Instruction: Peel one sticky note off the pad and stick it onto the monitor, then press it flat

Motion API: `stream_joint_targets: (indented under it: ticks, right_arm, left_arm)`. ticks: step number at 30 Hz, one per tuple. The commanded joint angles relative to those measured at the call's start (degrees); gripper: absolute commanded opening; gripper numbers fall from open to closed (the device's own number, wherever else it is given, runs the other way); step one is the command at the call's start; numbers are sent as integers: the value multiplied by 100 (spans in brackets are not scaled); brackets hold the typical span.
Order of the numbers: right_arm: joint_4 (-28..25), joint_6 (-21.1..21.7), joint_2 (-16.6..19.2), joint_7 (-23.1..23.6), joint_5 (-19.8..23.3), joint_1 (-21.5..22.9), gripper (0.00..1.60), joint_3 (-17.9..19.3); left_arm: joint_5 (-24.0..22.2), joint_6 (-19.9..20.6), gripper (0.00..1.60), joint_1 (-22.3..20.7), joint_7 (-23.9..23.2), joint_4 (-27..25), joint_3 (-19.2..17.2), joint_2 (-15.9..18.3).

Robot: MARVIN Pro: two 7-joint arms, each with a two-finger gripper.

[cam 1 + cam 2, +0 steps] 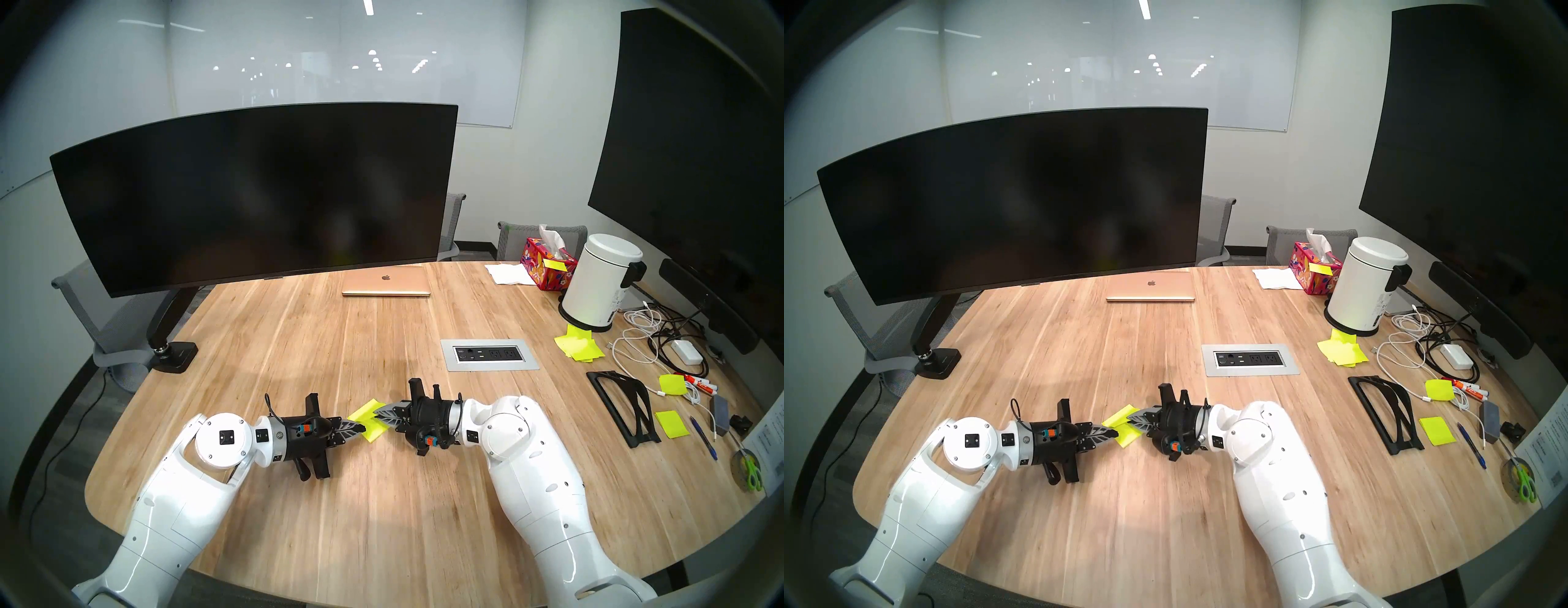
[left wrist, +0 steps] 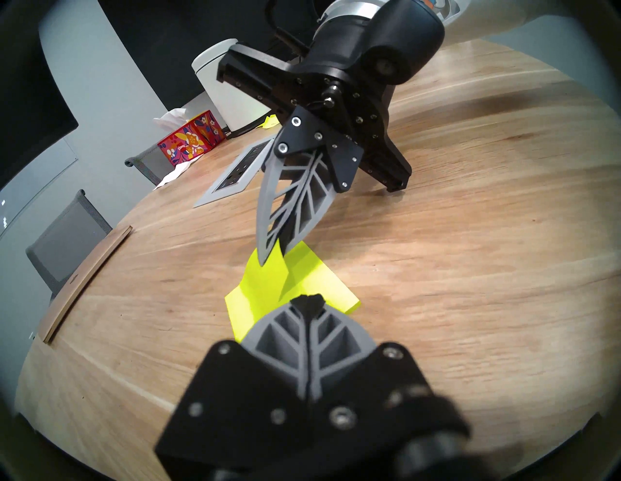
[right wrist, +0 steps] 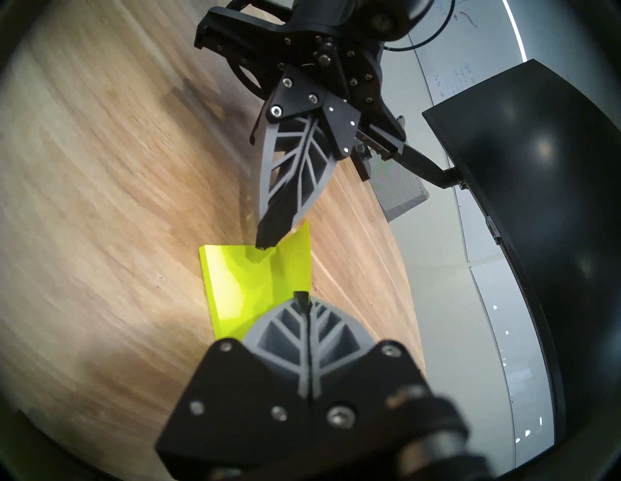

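The neon yellow-green pad (image 1: 375, 433) (image 1: 1127, 439) (image 2: 322, 285) (image 3: 228, 282) lies on the wooden table between my two grippers. My left gripper (image 1: 360, 429) (image 1: 1114, 433) (image 2: 307, 299) (image 3: 265, 244) is shut, with its tips pressed down on the pad's left corner. My right gripper (image 1: 378, 414) (image 1: 1129, 420) (image 2: 268, 257) (image 3: 302, 295) is shut on the edge of the top sticky note (image 1: 365, 409) (image 1: 1119, 417) (image 2: 265, 285) (image 3: 294, 265). That note bends up off the pad while its other edge stays joined to it. The wide curved black monitor (image 1: 254, 191) (image 1: 1013, 199) (image 3: 537, 168) stands at the back left.
Behind the monitor's right end lies a gold laptop (image 1: 386, 282). A power outlet panel (image 1: 488, 354) is set into the table's middle. At the right are a heap of yellow notes (image 1: 579, 348), a white bin (image 1: 602, 284), a tissue box (image 1: 543, 263), cables and a black stand (image 1: 623, 403).
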Motion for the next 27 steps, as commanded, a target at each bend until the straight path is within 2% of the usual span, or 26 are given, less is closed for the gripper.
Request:
stream_joint_targets:
  ticks: [1, 6, 15, 27]
  right_arm:
    - [-89, 18, -98, -23, 70, 27, 0, -19]
    - [-76, 20, -115, -22, 83, 28, 0, -15]
    - [-96, 8, -125, -35, 153, -8, 0, 24]
    - [-260, -174, -163, -224, 355, 2, 0, 180]
  left_arm:
    - [59, -7, 0, -102, 17, 7, 44, -18]
    - [127, 74, 0, -118, 32, -6, 83, -17]
    - [558, 288, 0, -251, -14, -27, 307, 84]
    - [689, 246, 0, -320, -135, 151, 423, 227]
